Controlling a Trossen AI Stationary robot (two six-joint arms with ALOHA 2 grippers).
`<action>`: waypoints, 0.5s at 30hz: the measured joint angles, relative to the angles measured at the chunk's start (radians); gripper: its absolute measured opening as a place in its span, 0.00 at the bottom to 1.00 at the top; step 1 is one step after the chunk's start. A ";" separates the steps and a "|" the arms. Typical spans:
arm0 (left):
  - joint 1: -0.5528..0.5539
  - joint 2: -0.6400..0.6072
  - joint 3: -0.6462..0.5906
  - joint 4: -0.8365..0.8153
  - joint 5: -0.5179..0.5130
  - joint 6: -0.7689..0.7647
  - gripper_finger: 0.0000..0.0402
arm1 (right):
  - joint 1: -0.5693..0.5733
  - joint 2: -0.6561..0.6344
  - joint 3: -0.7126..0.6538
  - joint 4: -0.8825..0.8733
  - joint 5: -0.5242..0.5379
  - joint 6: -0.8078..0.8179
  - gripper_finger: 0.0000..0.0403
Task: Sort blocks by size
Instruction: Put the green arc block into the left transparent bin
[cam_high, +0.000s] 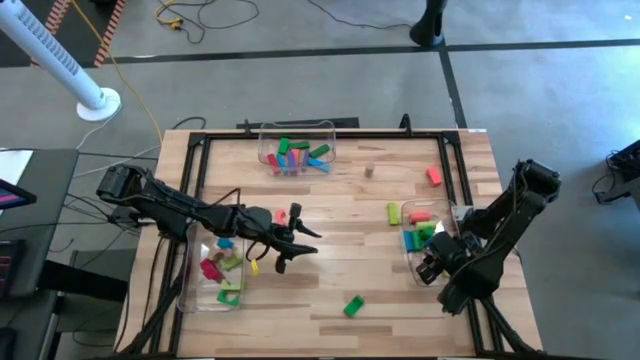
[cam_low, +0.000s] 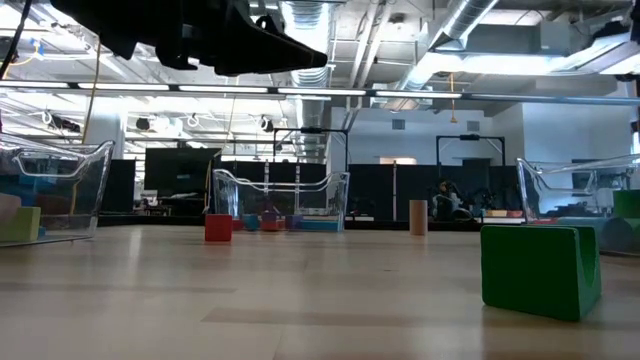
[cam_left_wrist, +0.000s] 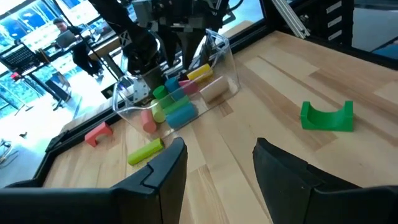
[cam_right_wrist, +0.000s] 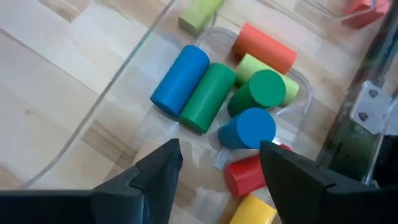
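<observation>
High view, read near edge to far, twelve o'clock at the far edge: a green arch block lies alone on the counter at six o'clock, clear of every bin; at eight o'clock the left bin holds red, green, blue and tan pieces, with the left tool hovering just beside it toward centre, fingers apart and nothing between them; at four o'clock the right tool hangs over the right bin, fingers spread and empty above blue, green, red and yellow cylinders; a lime block lies loose just outside that bin; a red block rests at two o'clock near the counter's frame; a small tan cylinder stands at one o'clock; the far bin at twelve o'clock carries green, blue and red pieces.

Assessment: most blocks are binned; at least five remain loose on the counter; the sorting appears well advanced but unfinished.
</observation>
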 joint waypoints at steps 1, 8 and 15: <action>0.000 0.000 0.000 -0.006 0.000 0.004 0.44 | 0.000 0.000 0.000 0.001 0.008 -0.005 0.62; 0.000 -0.031 0.000 -0.080 -0.061 0.024 0.44 | 0.000 0.000 0.042 0.001 0.097 -0.033 0.62; 0.000 -0.118 0.000 -0.221 -0.112 0.019 0.44 | 0.000 0.000 0.086 0.013 0.242 -0.122 0.62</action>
